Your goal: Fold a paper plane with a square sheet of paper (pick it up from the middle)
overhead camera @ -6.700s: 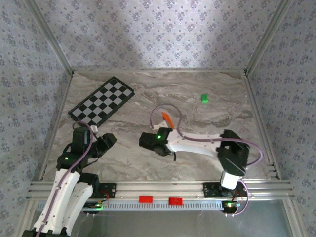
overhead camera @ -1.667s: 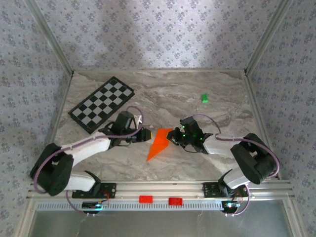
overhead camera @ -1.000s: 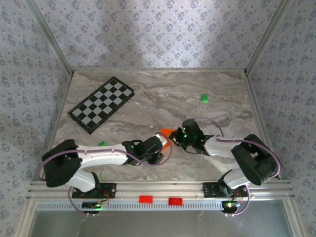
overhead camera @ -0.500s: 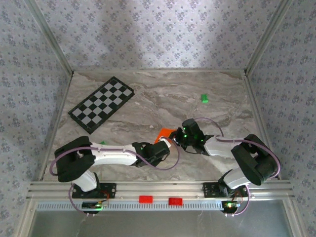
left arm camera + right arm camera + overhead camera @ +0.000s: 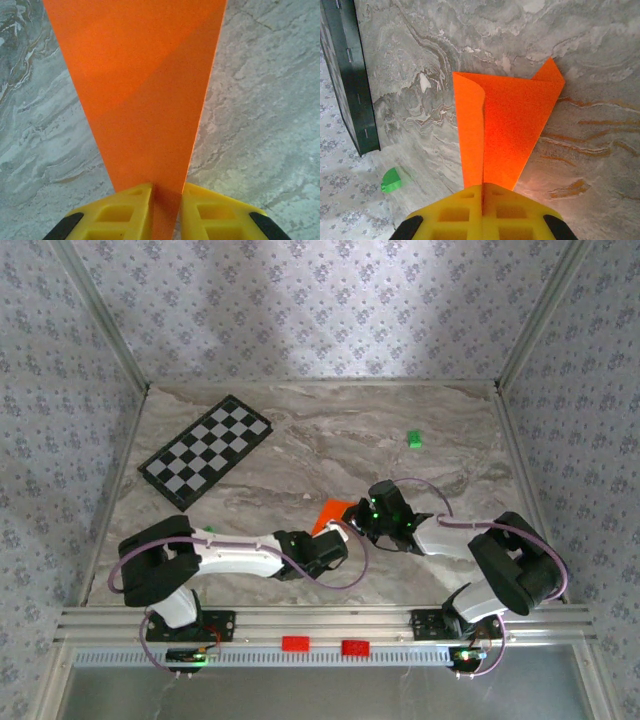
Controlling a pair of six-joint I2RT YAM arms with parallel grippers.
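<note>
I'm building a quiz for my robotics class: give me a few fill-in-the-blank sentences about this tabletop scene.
The right hand pinches one folded paper sheet, coloured ____. The black-and-white board carries a ____ pattern. The small block beyond the right hand is ____.
Missing words: orange, checkered, green.

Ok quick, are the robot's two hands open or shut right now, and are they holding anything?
Left gripper: partly open, around the narrow end of the orange paper.
Right gripper: closed, gripping the same orange paper.
</note>
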